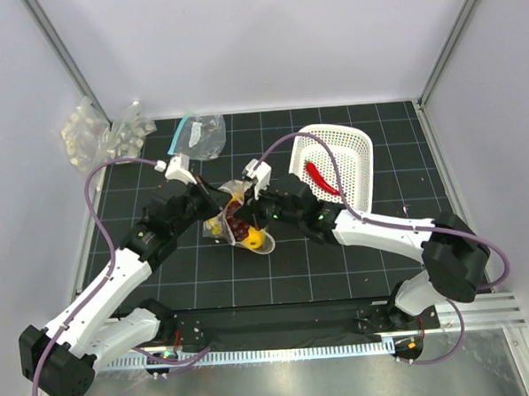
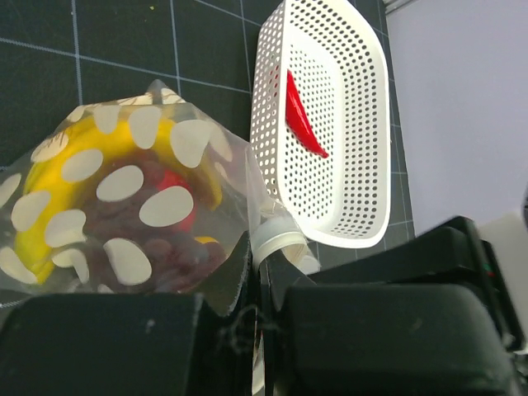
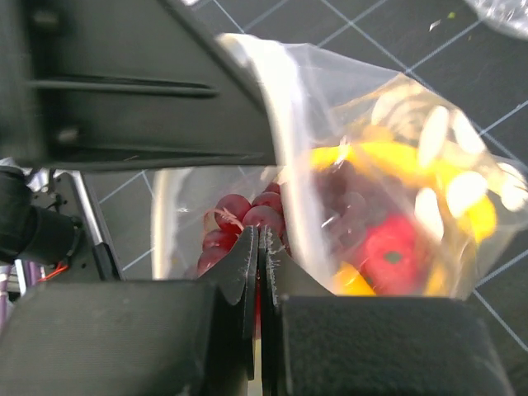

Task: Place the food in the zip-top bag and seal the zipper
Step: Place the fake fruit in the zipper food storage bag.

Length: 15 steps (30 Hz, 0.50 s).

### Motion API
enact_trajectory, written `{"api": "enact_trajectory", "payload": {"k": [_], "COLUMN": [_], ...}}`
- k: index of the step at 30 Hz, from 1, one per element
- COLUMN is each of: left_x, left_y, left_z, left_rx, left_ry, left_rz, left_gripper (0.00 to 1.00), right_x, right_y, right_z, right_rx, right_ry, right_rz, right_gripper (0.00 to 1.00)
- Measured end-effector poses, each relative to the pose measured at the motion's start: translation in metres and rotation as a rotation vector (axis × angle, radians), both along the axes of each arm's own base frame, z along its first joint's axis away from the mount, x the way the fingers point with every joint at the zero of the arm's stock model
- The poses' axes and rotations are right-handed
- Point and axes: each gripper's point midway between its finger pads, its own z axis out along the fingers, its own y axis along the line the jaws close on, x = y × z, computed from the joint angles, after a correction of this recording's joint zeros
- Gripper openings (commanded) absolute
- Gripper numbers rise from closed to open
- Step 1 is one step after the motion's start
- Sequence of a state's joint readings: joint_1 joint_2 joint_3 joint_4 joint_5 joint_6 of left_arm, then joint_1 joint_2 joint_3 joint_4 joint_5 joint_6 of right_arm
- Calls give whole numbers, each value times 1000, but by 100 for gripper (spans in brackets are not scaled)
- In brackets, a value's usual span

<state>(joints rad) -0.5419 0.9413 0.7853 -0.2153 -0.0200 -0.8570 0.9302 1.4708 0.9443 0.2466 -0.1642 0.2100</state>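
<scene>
The left jaws are seen pressed together on a pale-rimmed fold of the zip-top bag (image 2: 216, 157), at the bag's 11 o'clock side in the top view. The right jaws are likewise closed, but pinch no film, reaching into the bag's open mouth at the grapes. The bag (image 1: 237, 219) is held by the left jaws alone at the middle of the dark gridded worktop (image 1: 198, 281); whether its bottom rests on the mat cannot be told.

Inside the clear plastic, a yellow banana (image 2: 49, 177), a dark purple grape bunch (image 2: 140, 239) and a round red fruit (image 3: 388, 247) are packed together, with a round yellow fruit (image 1: 255, 241) at the bag's 6 o'clock end.

A thin red chili (image 1: 321, 179) is lying in the white basket (image 1: 361, 148), at 2 o'clock from the bag and apart from it. A clear bag with a teal strip (image 1: 197, 135) is found at 11 o'clock, and a heap of bumpy clear packs (image 1: 97, 136) at 10 o'clock, against the far left corner.
</scene>
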Motion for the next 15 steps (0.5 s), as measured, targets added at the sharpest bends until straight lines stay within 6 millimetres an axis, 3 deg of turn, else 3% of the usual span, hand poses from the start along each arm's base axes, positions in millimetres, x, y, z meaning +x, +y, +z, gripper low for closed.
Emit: {"api": "enact_trajectory", "payload": {"k": [3,4,5,11,15], "left_x": [-1,-1,-1,-3,-3], "left_y": [1,1,1,-1,-2], "left_z": [-2,-3,-3,-3,-3], "left_rx": [3,3,4,-1,-2], "left_ry": [4,5,6,9,10], "left_rz": [0,0,0,-12,-19], "left_gripper": [5,5,5,5,5], "right_x": [5,6,7,10,9], "right_y": [6,7,8,3,-5], "right_z": [-10,-12,-12,-10,9], "right_rx": [-16,-21,-24,-35,-8], "right_ry": [23,29,31,23,-7], "right_rz": [-6,-10,-13,-41,-60], "right_gripper": [30,45,49,59,64]}}
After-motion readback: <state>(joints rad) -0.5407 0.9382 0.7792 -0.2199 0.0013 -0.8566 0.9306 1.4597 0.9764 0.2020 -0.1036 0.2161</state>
